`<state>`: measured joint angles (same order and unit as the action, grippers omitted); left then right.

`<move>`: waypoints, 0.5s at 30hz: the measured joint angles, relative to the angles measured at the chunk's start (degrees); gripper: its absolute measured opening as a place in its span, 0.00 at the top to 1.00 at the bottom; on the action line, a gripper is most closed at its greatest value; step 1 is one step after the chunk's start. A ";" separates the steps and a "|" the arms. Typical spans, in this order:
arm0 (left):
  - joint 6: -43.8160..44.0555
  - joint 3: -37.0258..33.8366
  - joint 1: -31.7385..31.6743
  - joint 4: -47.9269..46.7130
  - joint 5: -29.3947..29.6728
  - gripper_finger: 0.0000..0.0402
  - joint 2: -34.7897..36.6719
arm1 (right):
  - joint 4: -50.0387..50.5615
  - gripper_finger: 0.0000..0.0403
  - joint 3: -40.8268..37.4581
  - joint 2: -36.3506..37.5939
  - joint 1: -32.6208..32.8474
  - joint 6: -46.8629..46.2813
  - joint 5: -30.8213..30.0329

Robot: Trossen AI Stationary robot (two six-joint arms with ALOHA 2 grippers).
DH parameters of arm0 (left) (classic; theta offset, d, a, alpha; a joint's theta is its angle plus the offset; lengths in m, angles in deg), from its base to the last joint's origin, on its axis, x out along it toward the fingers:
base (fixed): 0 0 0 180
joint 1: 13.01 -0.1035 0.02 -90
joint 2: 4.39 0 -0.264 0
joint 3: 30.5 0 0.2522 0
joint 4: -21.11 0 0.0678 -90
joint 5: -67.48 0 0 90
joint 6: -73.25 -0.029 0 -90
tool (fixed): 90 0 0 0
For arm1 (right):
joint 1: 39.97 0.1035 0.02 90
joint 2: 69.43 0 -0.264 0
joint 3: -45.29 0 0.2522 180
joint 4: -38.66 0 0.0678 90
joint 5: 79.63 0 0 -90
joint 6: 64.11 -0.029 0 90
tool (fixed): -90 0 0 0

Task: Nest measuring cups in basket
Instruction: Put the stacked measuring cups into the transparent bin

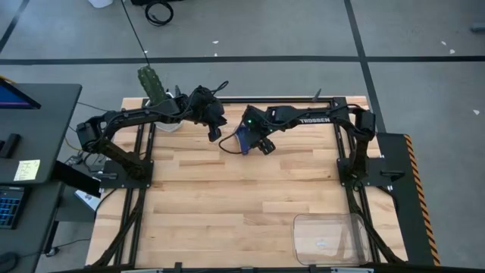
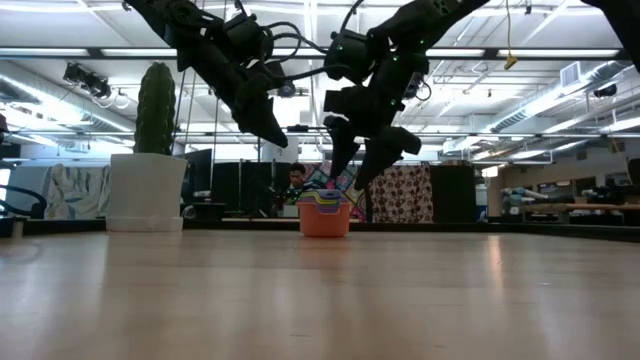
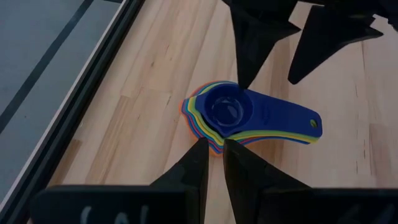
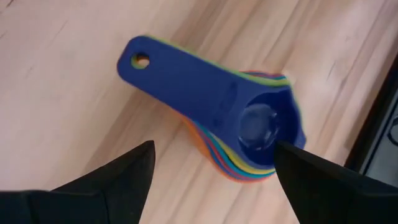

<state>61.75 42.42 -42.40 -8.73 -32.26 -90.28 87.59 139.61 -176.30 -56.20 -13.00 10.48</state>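
Nested measuring cups [image 3: 239,118] half-hidden under right gripper [image 4: 211,165], fingers spread wide; left gripper [image 3: 213,152] nearly clenched, empty; basket [image 1: 331,237] edge cut off.

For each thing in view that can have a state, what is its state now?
Measuring cups: nested in one stack, upright on the table, outside the basket, dark blue cup on top.
Basket: empty, upright, at the table's near right corner.
Left gripper: nearly shut, holding nothing, beside the stack.
Right gripper: open, its fingers above the stack, not closed on it.
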 joint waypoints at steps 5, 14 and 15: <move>0.00 0.00 0.01 0.00 0.00 0.87 -0.02 | -2.63 0.19 0.00 0.00 -0.83 1.40 1.59; 0.00 0.00 0.00 0.02 0.00 0.87 -0.02 | -3.83 0.19 -1.10 0.00 -1.64 4.11 4.70; 0.00 0.00 0.00 0.00 0.00 0.87 0.00 | -4.85 0.19 -1.92 0.00 -1.64 4.69 4.78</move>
<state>61.75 42.42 -42.40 -8.73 -32.26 -90.28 82.74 137.69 -176.30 -57.83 -8.30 15.26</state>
